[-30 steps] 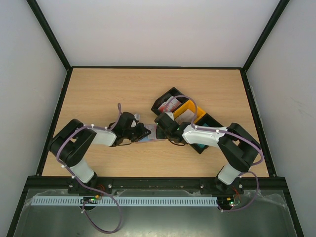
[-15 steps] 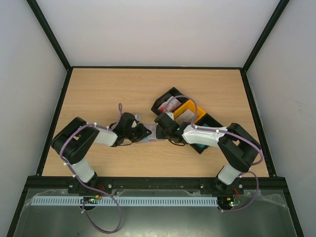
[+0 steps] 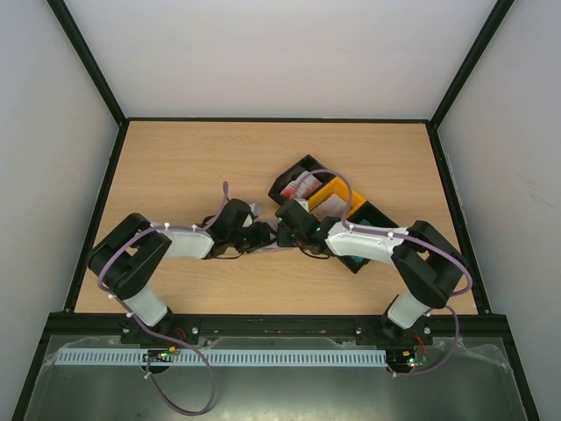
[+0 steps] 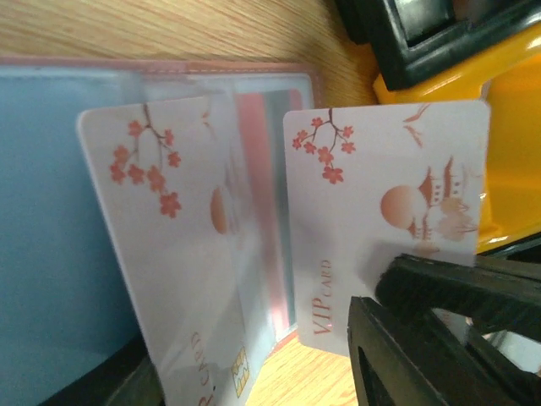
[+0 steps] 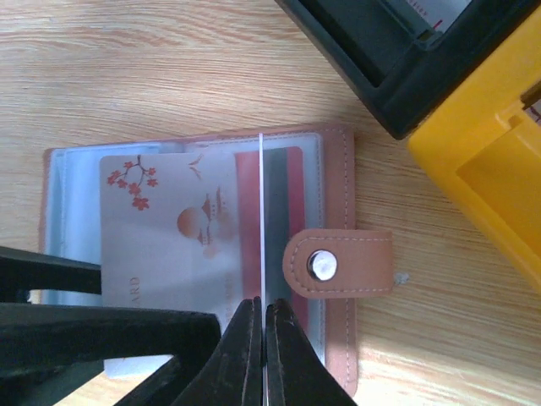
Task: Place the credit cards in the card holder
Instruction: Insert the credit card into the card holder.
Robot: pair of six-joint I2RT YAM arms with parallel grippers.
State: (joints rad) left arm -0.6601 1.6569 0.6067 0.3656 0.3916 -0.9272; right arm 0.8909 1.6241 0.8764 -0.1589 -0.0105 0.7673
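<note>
Right gripper (image 5: 263, 311) pinches a card (image 4: 380, 194) upright at the holder (image 5: 336, 186); left gripper (image 3: 260, 237) half open. Skewed, it may jam.

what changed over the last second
The left tool slid right, toward the card holder, and opened, letting go of the card now in its sleeve. The right tool stayed shut on a second card. The trays did not move.
</note>
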